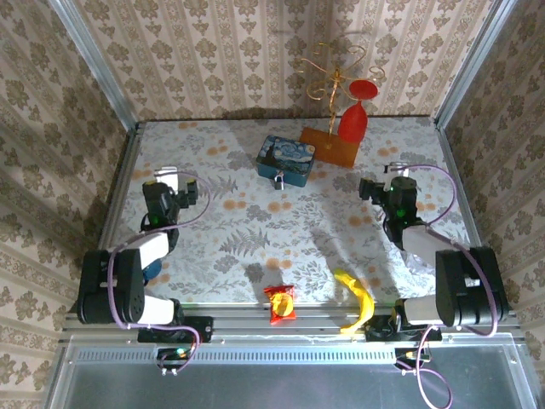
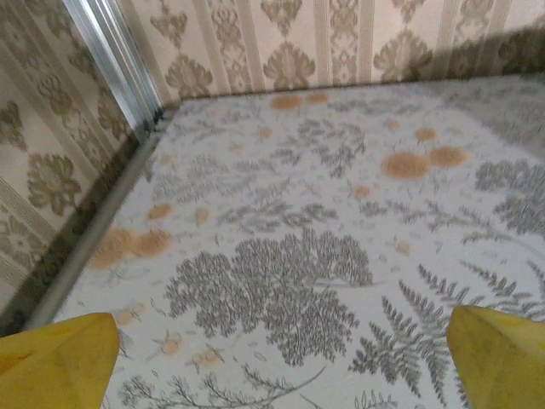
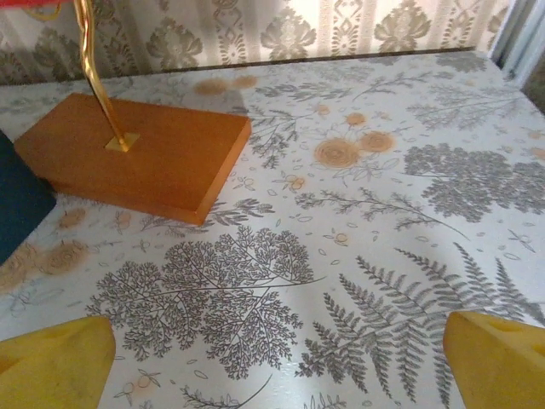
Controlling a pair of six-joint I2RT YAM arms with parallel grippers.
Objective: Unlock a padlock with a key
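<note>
The tiny dark padlock (image 1: 278,181) lies on the fern-patterned table just in front of a blue swirl-painted tin (image 1: 286,158), in the middle back. I cannot make out a key. My left gripper (image 1: 162,183) hovers at the left side, well apart from the padlock. It is open, and its yellow fingertips (image 2: 60,354) stand wide over bare tablecloth with nothing between them (image 2: 281,366). My right gripper (image 1: 376,187) is at the right side, also open (image 3: 277,366), with its yellow fingertips (image 3: 55,362) spread over bare cloth.
An orange wooden base (image 3: 136,149) carrying a gold wire stand (image 1: 328,77) and a red goblet (image 1: 354,119) sits at the back right. The tin's dark edge (image 3: 17,200) shows beside it. A red snack packet (image 1: 281,302) and a banana (image 1: 358,298) lie at the near edge.
</note>
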